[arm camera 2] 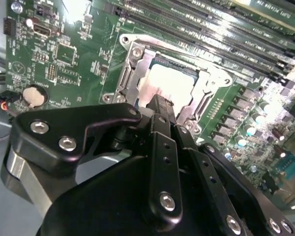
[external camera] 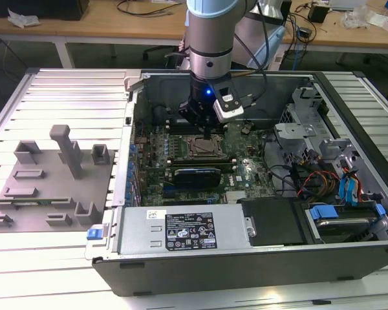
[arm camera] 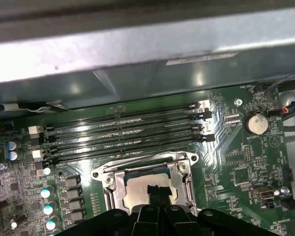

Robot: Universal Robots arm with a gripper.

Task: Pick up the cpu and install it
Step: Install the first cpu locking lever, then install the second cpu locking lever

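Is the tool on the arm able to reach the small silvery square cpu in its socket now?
Probably yes: the tool hangs right above the small silvery square cpu, which lies in the metal socket frame, with nothing between them.

Motherboard [external camera: 200, 161], 4 memory slots [arm camera: 123, 132], coin battery [arm camera: 256, 123].

This is a robotics or electronics lab. An opened computer case [external camera: 246, 194] lies flat on a worktop of ribbed aluminium slats [external camera: 71, 97], its green motherboard [external camera: 194, 158] bared under an industrial robot arm [external camera: 210, 39]. At nine o'clock from the case sits a grey fixture plate [external camera: 48, 187] with moulded holders for parts. Toward twelve o'clock, wooden desks [external camera: 103, 26] run along the back, strewn with loose cables [external camera: 142, 8] and small gear.
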